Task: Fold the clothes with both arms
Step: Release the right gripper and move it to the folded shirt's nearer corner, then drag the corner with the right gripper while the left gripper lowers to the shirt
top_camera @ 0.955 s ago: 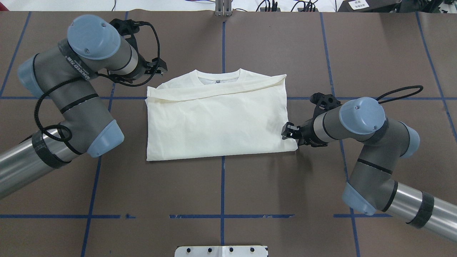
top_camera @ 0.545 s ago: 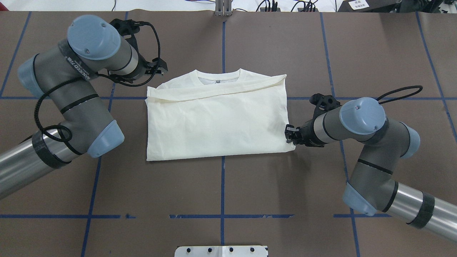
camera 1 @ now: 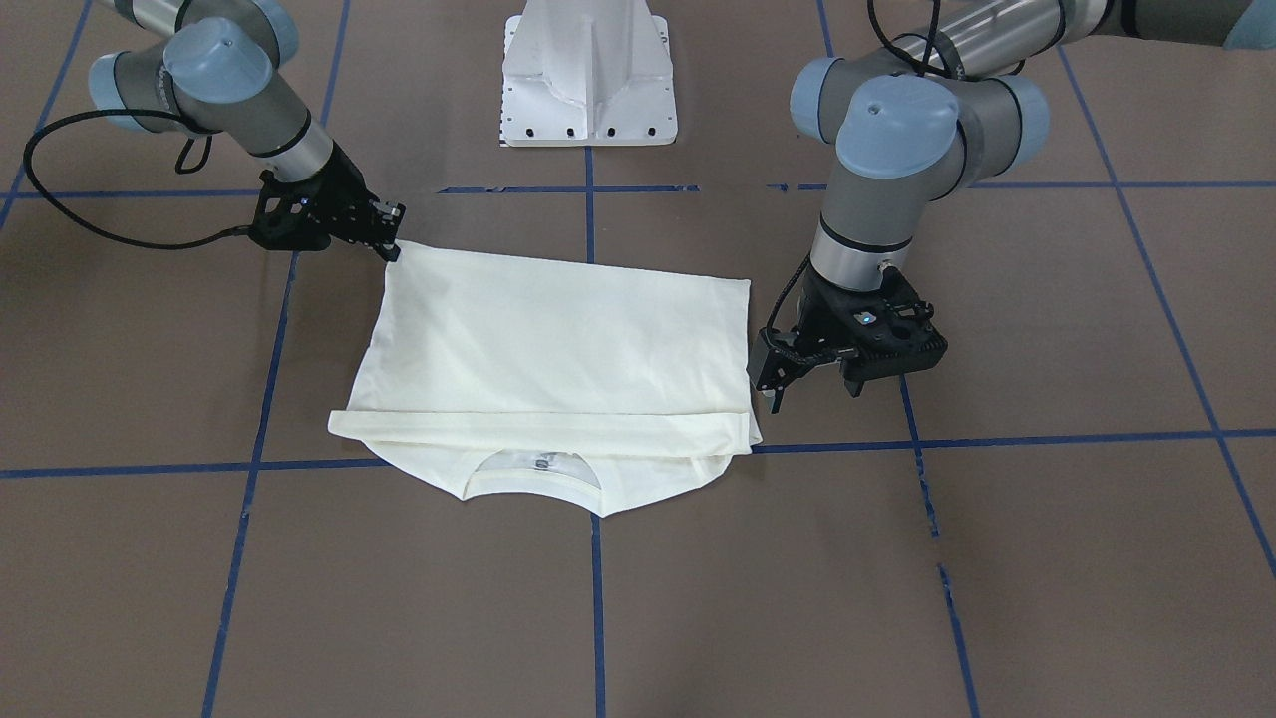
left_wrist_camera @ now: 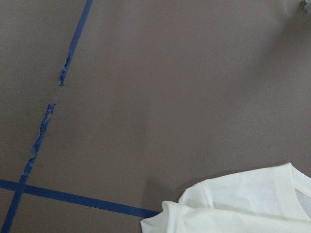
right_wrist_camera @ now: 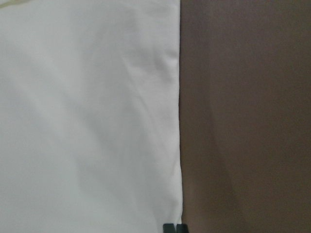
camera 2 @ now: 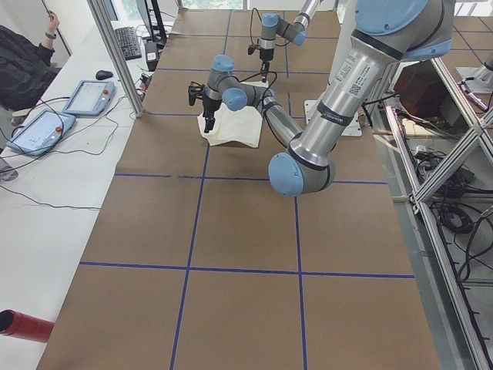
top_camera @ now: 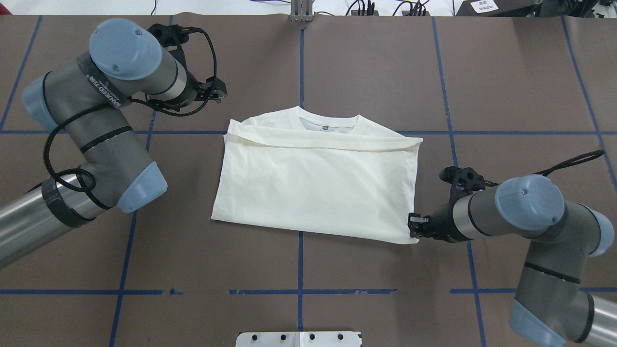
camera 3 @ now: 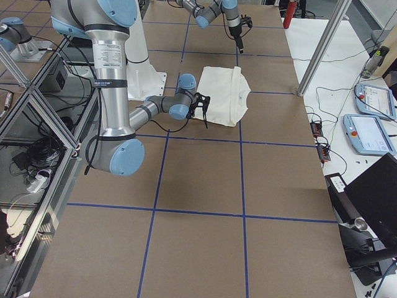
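Note:
The cream T-shirt (top_camera: 313,188) lies folded, plain back up, collar on the far side; its print is hidden. It also shows in the front view (camera 1: 558,339). My right gripper (top_camera: 412,231) is shut on the shirt's near right corner, low at the table; in the right wrist view its fingertips (right_wrist_camera: 175,228) meet at the cloth's edge (right_wrist_camera: 87,121). In the front view it (camera 1: 392,242) sits at that corner. My left gripper (top_camera: 218,91) is open and empty, off the shirt's far left corner, also seen in the front view (camera 1: 809,384). The left wrist view shows the collar end (left_wrist_camera: 243,208).
The brown table cover (top_camera: 506,72) carries a grid of blue tape lines (top_camera: 301,289). The white pedestal base (camera 1: 588,70) stands at the near middle edge. Black cables loop from both wrists. Tablets (camera 2: 85,96) lie on a side desk.
My right gripper has moved toward the robot and to the right with the shirt's corner. The whole shirt slid that way and turned a little. The left arm has barely moved.

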`<state>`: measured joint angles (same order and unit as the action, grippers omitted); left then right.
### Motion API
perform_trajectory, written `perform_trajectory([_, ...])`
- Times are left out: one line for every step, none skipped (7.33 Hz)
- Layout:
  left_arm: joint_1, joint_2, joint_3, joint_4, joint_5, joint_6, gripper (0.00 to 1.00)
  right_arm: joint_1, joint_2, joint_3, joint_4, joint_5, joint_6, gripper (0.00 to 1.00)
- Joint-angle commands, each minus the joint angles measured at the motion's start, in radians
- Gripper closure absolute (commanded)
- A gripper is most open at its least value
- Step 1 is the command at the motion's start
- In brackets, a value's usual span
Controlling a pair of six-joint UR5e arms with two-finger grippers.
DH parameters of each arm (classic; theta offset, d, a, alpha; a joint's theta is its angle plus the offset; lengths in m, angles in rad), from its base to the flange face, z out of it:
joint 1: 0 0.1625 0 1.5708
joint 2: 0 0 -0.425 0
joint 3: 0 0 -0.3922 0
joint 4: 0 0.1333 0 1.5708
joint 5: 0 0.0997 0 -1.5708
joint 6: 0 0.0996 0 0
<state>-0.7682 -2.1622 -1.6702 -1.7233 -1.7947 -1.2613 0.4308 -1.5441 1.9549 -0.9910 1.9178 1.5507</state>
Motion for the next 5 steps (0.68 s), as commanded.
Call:
perform_trajectory([0.007, 0.007, -0.008, 0.001, 0.0, -0.019, 0.0, -0.16, -0.112, 0.149, 0.0, -0.002, 0.134, 1.0])
perform_trajectory([0.015, 0.007, -0.011, 0.001, 0.0, -0.029, 0.0, -0.222, -0.16, 0.191, 0.002, -0.002, 0.169, 1.0])
perform_trajectory([0.042, 0.021, -0.035, 0.001, 0.0, -0.052, 0.0, -0.24, -0.177, 0.206, 0.005, -0.005, 0.169, 0.42])
perform_trajectory([0.082, 0.042, -0.083, -0.001, -0.003, -0.079, 0.0, -0.241, -0.168, 0.223, 0.005, -0.014, 0.169, 0.0])
perform_trajectory([0.151, 0.065, -0.117, -0.004, -0.003, -0.184, 0.0, -0.187, -0.137, 0.239, 0.006, -0.055, 0.169, 0.0])
